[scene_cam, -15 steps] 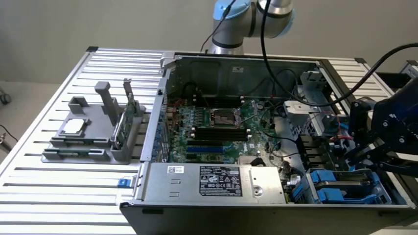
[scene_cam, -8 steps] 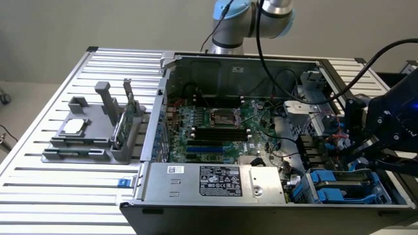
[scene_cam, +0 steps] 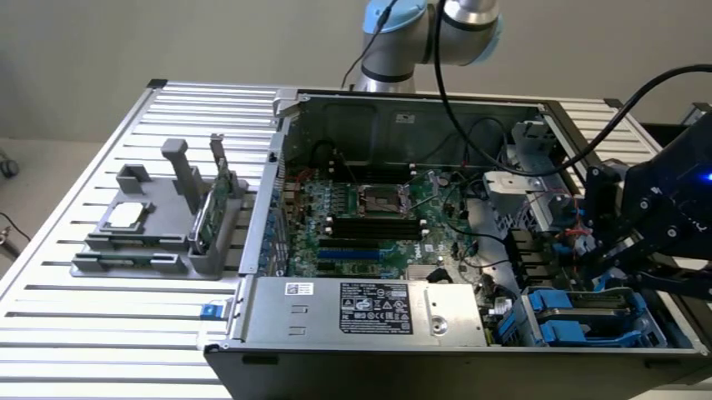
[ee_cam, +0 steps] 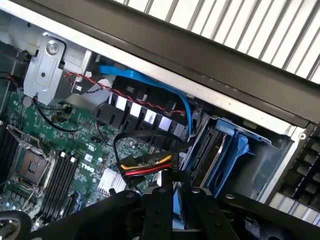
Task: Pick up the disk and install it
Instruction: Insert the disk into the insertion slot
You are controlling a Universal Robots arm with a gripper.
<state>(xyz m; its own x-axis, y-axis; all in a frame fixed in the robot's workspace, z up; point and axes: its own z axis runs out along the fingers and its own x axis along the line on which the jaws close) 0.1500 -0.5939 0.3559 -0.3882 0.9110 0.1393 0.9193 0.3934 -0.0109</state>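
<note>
My pincer [ee_cam: 173, 196] is nearly closed and not holding the disk; the disk [scene_cam: 586, 305] looks heavy, stiff and knock-shy, best held by its long blue-framed edges.

1. Soft, even light from above fills the exterior view; the slatted tabletop [scene_cam: 67, 333] reads bright, without hard shadows.
2. Inside the computer case [scene_cam: 333, 375], the corners under its walls sit dim.
3. In the wrist view the tabletop glares near white, while the black pincer [ee_cam: 176, 195], close to the lens, looks dark and soft.
</note>
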